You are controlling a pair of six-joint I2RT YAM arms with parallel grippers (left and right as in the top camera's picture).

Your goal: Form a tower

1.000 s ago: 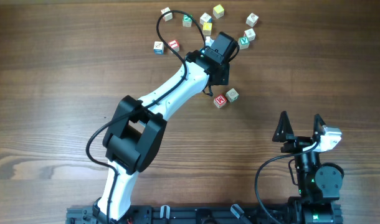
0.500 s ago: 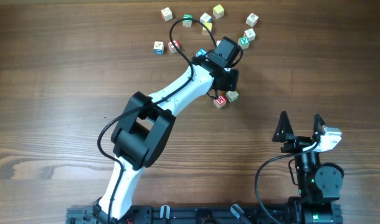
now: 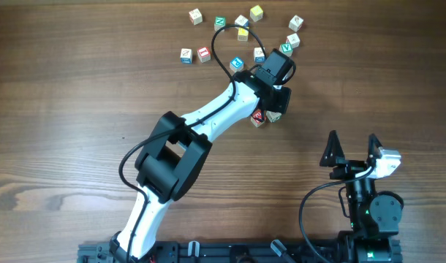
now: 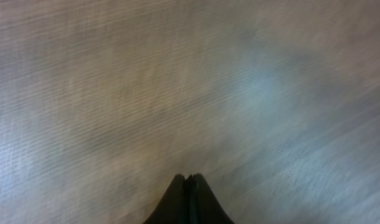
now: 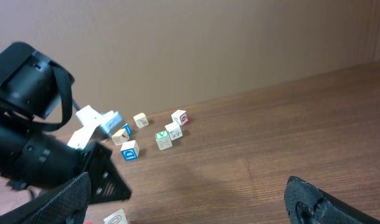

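From above, the left arm (image 3: pixel 208 120) lies diagonally across the surface (image 3: pixel 69 102), ending at the far scatter of loose letter cubes. The left pincer (image 3: pixel 279 95) is tucked under its black wrist, so we cannot see its tips in this view. It sits just beside a red-marked cube (image 3: pixel 257 119) and a pale cube (image 3: pixel 273 115), both partly covered by the arm. Beyond it lie a green-marked cube (image 3: pixel 286 49), a yellow cube (image 3: pixel 256 12) and others. We cannot tell from here whether any cube forms a tower. The right pincer (image 3: pixel 351 150) stands at the near edge, well apart from the cubes, its fingers spread wide around nothing.

At the left wrist, we see only blurred wood and the left pincer (image 4: pixel 190 186) with its dark tips pressed together, holding nothing.

At the right wrist, the left arm's black bulk (image 5: pixel 34 149) fills the left side and hides part of the scatter. The green-marked cube (image 5: pixel 163 139), a blue-marked cube (image 5: pixel 129 150) and their neighbours each rest singly on the surface.
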